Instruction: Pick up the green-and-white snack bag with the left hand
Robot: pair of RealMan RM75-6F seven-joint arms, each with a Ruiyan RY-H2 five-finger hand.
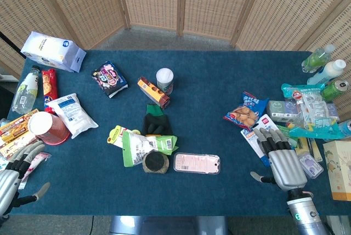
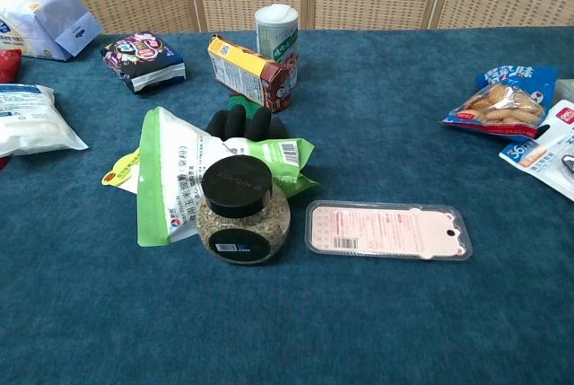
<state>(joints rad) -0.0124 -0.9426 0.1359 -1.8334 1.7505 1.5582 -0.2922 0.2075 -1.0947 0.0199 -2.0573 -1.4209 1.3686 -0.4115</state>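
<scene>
The green-and-white snack bag (image 1: 140, 146) lies flat near the table's front middle; in the chest view the snack bag (image 2: 175, 174) shows partly behind a black-lidded jar (image 2: 242, 212). My left hand (image 1: 15, 176) hovers at the front left corner, far left of the bag, fingers spread and holding nothing. My right hand (image 1: 282, 159) sits at the front right, fingers spread over a white packet, also empty. Neither hand appears in the chest view.
The jar (image 1: 156, 161) touches the bag's near edge; a black-and-green glove (image 1: 156, 122) lies just behind it, a yellow packet (image 1: 115, 133) to its left, a clear pink tray (image 1: 197, 163) to its right. A red cup (image 1: 46, 127) and a white pouch (image 1: 72, 113) stand farther back, with bare cloth between my left hand and the bag.
</scene>
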